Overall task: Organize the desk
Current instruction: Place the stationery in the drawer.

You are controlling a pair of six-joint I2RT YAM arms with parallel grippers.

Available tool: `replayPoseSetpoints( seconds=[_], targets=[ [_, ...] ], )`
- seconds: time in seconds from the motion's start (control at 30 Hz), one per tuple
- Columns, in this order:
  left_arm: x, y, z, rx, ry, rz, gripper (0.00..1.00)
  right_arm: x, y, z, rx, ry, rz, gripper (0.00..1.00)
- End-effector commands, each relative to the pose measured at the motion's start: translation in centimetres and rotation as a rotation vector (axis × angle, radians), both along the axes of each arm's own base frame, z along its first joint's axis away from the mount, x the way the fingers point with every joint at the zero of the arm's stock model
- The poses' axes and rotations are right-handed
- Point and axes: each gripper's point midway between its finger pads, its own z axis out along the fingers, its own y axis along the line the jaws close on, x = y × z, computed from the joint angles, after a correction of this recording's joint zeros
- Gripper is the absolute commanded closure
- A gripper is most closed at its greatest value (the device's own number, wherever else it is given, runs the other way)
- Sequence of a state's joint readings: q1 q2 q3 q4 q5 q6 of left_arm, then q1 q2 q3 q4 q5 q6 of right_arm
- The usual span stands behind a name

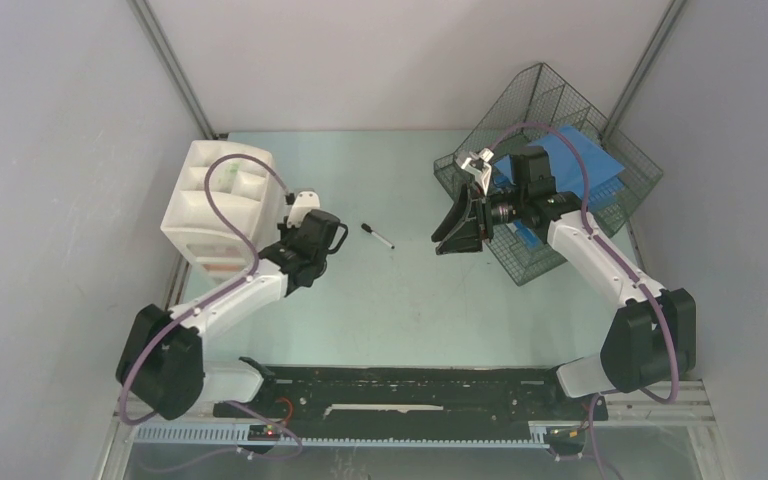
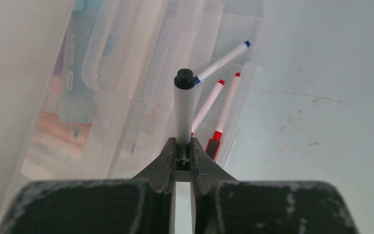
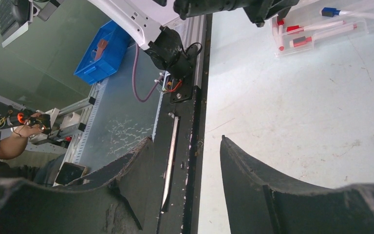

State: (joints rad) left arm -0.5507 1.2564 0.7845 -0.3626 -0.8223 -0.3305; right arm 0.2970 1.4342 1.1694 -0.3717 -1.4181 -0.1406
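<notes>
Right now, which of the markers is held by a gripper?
The black-capped marker, clamped in the left gripper. The blue-capped marker and three red-capped markers lie in the clear tray; another marker lies loose on the desk.

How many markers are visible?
6: a black-capped marker in the left gripper, one blue and three red in the clear tray, one on the desk; more may be hidden.
</notes>
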Motion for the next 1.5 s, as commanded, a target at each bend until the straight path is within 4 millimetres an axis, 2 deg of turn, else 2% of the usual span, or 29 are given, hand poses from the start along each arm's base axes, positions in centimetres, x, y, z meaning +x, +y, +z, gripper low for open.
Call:
replayPoseSetpoints(
  seconds=[0.0, 0.2, 0.37, 0.47, 0.57, 0.7, 0.93, 1.03, 1.13, 1.27, 1.47],
  targets=[
    [1.6, 1.5, 1.2, 0.093, -0.012, 0.067, 0.95, 0.0, 0.0, 0.1, 0.004, -0.027, 0.005, 0.4],
    [2.8, 2.3, 0.3, 0.135, 0.03, 0.093, 0.82, 0.0, 0.1, -0.1, 0.002, -0.023, 0.004, 0.4],
    [3.3, 1.9, -0.2, 0.131, 0.051, 0.081, 0.59, 0.1, 0.1, -0.2, -0.002, -0.025, 0.0, 0.4],
    [3.1, 1.7, 0.2, 0.098, 0.042, 0.083, 0.46, 0.2, 0.1, -0.3, -0.006, -0.025, -0.003, 0.4],
    [2.9, 1.0, 1.0, 0.034, 0.032, 0.056, 0.42, 0.3, 0.0, -0.5, -0.012, -0.028, -0.009, 0.4],
    [2.3, -1.4, 2.0, -0.11, 0.012, -0.071, 0.38, 0.5, 0.0, -0.8, -0.029, -0.053, -0.029, 0.4],
    [-0.6, -6.5, 4.7, -0.409, -0.115, -0.384, 0.29, 1.1, -0.2, -1.5, -0.066, -0.095, -0.065, 0.4],
    [-2.0, -7.7, 5.7, -0.518, -0.2, -0.46, 0.16, 1.6, -0.3, -2.1, -0.098, -0.119, -0.095, 0.4],
    [-3.3, -8.4, 5.6, -0.597, -0.248, -0.506, 0.01, 2.2, -0.3, -2.8, -0.139, -0.152, -0.128, 0.4],
    [-4.8, -9.4, 5.1, -0.673, -0.241, -0.56, 0.0, 3.4, 0.2, -4.3, -0.271, -0.22, -0.171, 0.39],
    [-6.6, -10.4, 5.2, -0.78, -0.246, -0.606, 0.0, 5.6, 2.3, -7.1, -0.533, -0.267, -0.18, 0.38]
  ],
)
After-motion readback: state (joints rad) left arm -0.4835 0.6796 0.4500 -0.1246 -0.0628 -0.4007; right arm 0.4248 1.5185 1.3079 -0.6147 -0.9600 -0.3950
